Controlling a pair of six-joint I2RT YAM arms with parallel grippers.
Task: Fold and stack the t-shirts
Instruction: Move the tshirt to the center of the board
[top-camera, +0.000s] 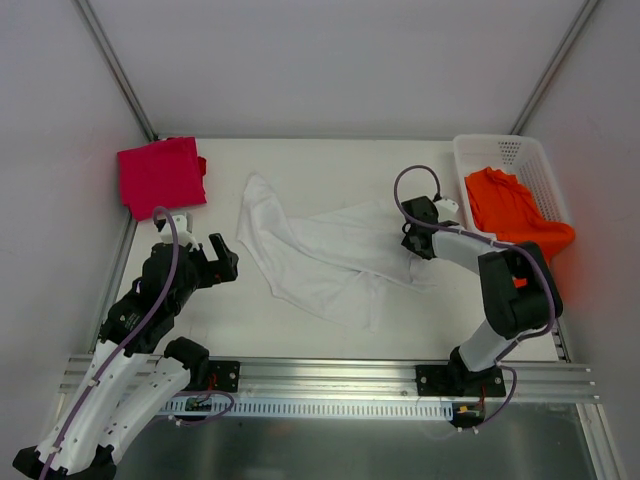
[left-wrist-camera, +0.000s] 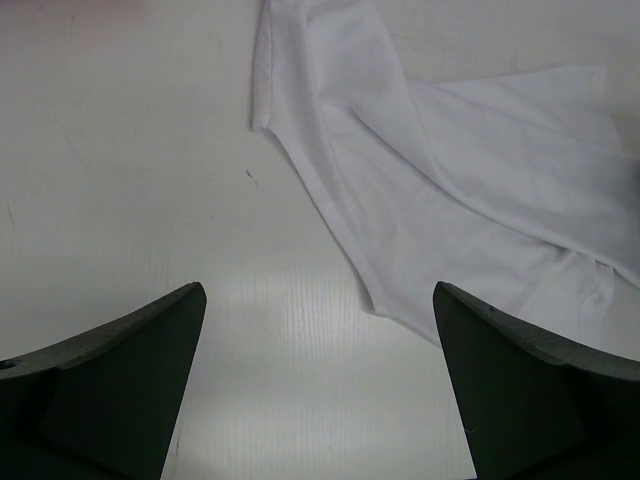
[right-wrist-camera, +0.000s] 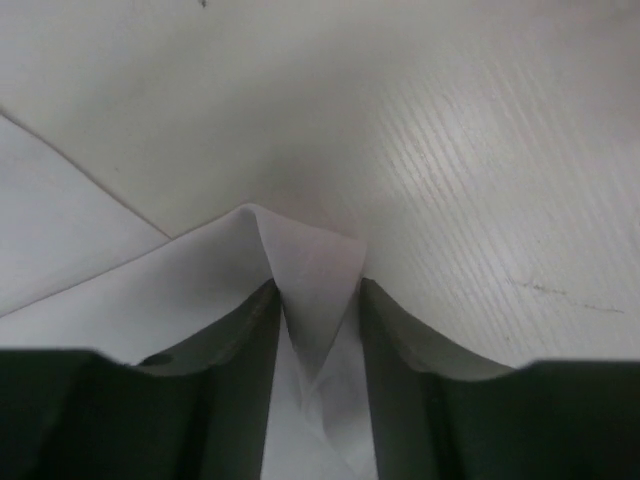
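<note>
Magenta t-shirt sitting folded at far-left corner, looking done. White t-shirt lying crumpled mid-table, unfolded. Orange t-shirt heaped in basket, far right, waiting. Right gripper pinching white shirt's edge between narrowed jaws. Left gripper hanging wide, holding nothing. White shirt's collar and sleeves proving hard to make out.

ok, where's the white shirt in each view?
Top: white shirt crumpled mid-table, right end at the right gripper.
Left wrist: white shirt upper right, beyond the open left gripper.
Right wrist: white shirt bottom centre, a fold pinched between the fingers.
Shared landmark: the pale table under it.
</note>
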